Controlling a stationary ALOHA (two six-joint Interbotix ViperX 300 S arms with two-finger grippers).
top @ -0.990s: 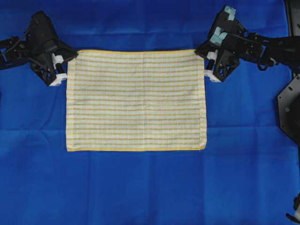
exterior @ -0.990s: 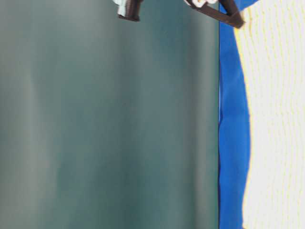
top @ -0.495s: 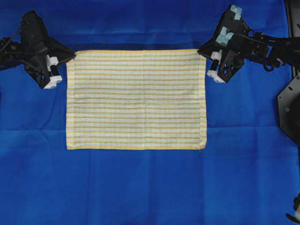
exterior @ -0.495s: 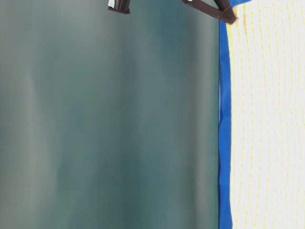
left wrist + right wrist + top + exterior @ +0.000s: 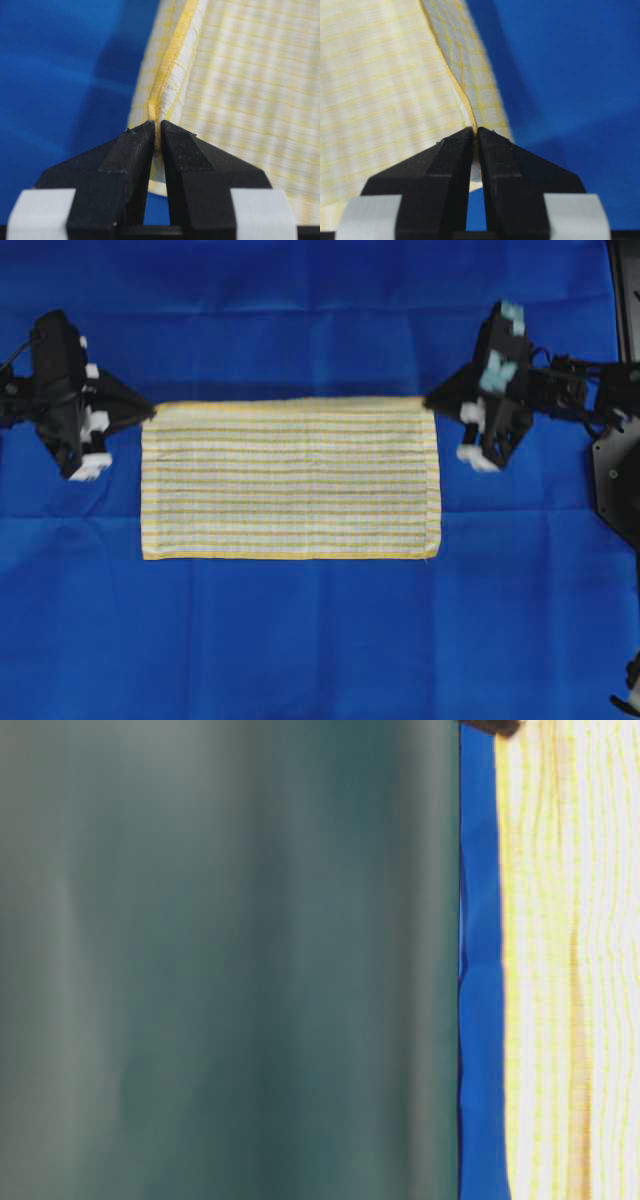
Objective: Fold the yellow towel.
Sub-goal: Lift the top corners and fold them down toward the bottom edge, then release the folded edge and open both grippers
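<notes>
We've got the yellow towel (image 5: 290, 480) on the blue sheet (image 5: 300, 640), far corners pinched tight by the left gripper (image 5: 156, 137) and right gripper (image 5: 474, 135). Looks light and floppy, so corners seem the best hold.

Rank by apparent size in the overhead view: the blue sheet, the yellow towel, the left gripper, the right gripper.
1. Blue sheet, it fills nearly the whole view.
2. Yellow towel.
3. Left gripper and right gripper: they look about alike, so I do not rank them.
</notes>
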